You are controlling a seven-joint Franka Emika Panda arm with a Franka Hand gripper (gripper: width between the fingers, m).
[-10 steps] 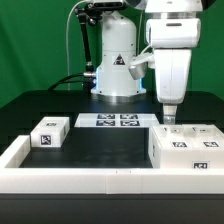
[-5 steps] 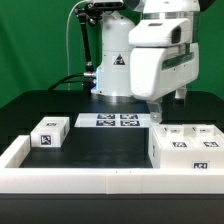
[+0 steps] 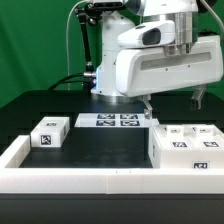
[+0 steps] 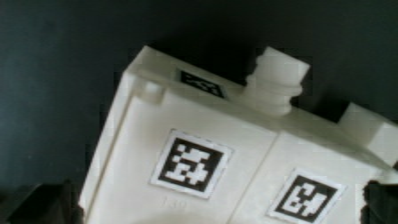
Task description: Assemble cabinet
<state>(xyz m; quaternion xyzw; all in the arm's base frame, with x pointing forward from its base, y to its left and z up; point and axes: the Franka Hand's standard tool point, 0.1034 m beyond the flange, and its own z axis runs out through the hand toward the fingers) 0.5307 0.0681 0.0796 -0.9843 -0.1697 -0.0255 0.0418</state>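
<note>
The cabinet (image 3: 185, 148) sits on the table (image 3: 100, 145), in the front corner on the exterior view's right. The claw (image 3: 174, 103) hangs just above it, not touching, fingers spread wide and holding nothing.

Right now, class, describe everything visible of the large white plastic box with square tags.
The large white plastic box looks smooth, with seams between panels. Its top and front carry black-and-white square tags, and a small stub juts from one edge. It lies flat on the black table, at the exterior view's right, beside the white rail. Nothing grips it.
</note>
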